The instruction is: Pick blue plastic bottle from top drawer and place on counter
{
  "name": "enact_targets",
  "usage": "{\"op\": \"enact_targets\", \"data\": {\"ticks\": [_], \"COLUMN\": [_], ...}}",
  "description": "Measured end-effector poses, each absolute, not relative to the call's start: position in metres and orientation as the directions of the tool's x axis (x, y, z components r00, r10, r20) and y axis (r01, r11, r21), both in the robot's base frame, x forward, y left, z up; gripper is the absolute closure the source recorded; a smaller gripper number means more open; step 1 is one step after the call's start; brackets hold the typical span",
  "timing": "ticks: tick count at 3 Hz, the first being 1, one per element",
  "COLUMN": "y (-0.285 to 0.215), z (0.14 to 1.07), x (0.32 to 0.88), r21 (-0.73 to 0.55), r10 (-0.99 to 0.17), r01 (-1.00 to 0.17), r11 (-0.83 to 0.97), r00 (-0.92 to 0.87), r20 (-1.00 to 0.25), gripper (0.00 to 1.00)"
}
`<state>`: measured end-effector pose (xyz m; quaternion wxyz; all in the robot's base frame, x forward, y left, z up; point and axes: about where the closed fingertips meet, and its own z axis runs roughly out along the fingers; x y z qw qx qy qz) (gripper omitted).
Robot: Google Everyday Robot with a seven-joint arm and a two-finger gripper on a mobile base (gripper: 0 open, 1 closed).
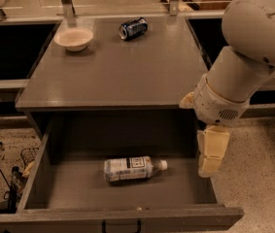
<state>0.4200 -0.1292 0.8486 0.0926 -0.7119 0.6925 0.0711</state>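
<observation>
I was at the reaching step, and the grab had not begun. The top drawer (pixel 117 212) was pulled open toward me. The blue plastic bottle (pixel 133 168) lay on its side on the drawer floor, about in the middle, with its white cap pointing right. The gripper (pixel 211 154) hung pointing down at the right side of the drawer, by the right wall. It was to the right of the bottle's cap and not touching it. I could not tell if the gripper was open or closed. Above the drawer, the counter (pixel 127 76) had a soda can (pixel 132 27) and a bowl (pixel 74 38) at its far edge, and its near part was bare. I thought the next move was to slide the gripper left until it sat over the fat middle of the bottle, keeping off the right wall on the way. Then I would go down and squeeze across the round body, not along it. The bottle was round and might roll, so I would go slow. After that would come a lift above the counter edge and a set-down on the near part.
</observation>
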Motion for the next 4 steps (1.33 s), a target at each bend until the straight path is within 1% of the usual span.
{"op": "enact_targets", "data": {"ticks": [2,3,4], "y": [-0.112,-0.107,-0.108], "z": [0.834,0.824,0.832], "x": [0.454,0.467,0.461], "r21": [-0.052,-0.035,-0.058], "r10": [-0.945,-0.937,-0.932], "r01": [-0.998,-0.999,-0.998], "r11": [0.021,0.033,0.036], "r00": [-0.003,-0.019,-0.013], "r20": [-0.327,-0.349,-0.362], "gripper": [0.0,0.0,0.0]}}
